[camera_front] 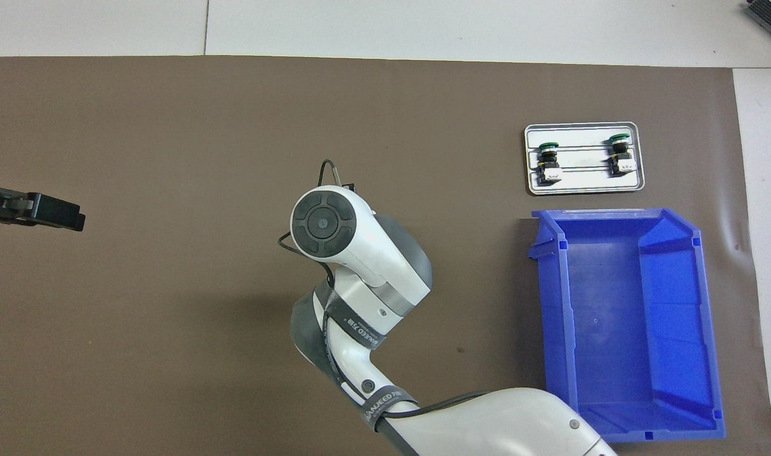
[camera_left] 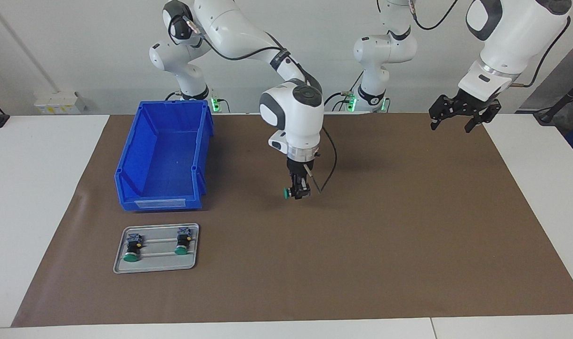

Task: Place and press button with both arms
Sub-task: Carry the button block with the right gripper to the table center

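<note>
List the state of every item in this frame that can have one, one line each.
right gripper: shut on the button, raised over the middle of the brown mat.
button: held sideways, green cap outward, off the mat.
left gripper: open, empty, waiting in the air.
blue bin: upright, empty.
metal tray: flat on the mat, holding two buttons.
two tray buttons: lying on their sides, untouched.

One camera looks down from across the table, one from above the robots; both share the brown mat (camera_left: 408,245)
</note>
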`<state>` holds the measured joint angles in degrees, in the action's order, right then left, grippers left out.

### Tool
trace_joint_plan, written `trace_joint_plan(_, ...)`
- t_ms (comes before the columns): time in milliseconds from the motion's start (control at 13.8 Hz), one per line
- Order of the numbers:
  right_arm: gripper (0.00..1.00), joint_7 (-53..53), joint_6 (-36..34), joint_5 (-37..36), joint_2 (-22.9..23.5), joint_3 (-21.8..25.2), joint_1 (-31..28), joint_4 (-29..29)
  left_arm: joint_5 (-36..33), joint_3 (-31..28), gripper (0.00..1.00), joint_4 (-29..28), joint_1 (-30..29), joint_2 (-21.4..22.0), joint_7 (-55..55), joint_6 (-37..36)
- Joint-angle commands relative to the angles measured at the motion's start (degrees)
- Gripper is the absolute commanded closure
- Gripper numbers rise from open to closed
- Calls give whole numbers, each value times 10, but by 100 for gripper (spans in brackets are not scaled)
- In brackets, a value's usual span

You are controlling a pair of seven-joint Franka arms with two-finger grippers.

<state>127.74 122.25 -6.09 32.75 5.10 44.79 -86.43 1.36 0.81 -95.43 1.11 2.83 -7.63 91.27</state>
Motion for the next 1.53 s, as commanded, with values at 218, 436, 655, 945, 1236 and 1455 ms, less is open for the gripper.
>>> trace_joint_plan(218, 100, 61, 43, -40, -13, 3, 21, -60, -6, 2, 0, -14, -4, 13, 4, 3)
trace_joint_plan(436, 7, 73, 69, -40, -15, 3, 18, -78, -6, 2, 0, -14, -4, 13, 4, 3)
trace_joint_plan(655, 0, 65, 70, -59, -16, 4, 20, -74, -6, 2, 0, -14, -4, 14, 4, 3)
trace_joint_plan(945, 0, -54, 62, -71, -92, 3, -25, -82, -6, 2, 0, -14, -4, 13, 4, 3)
trace_joint_plan(1236, 0, -262, 25, -53, -153, 3, -96, -81, -6, 2, 0, -14, -4, 14, 4, 3)
trace_joint_plan(1455, 0, -486, -13, -2, -181, 3, -164, -81, -6, 2, 0, -14, -4, 13, 4, 3)
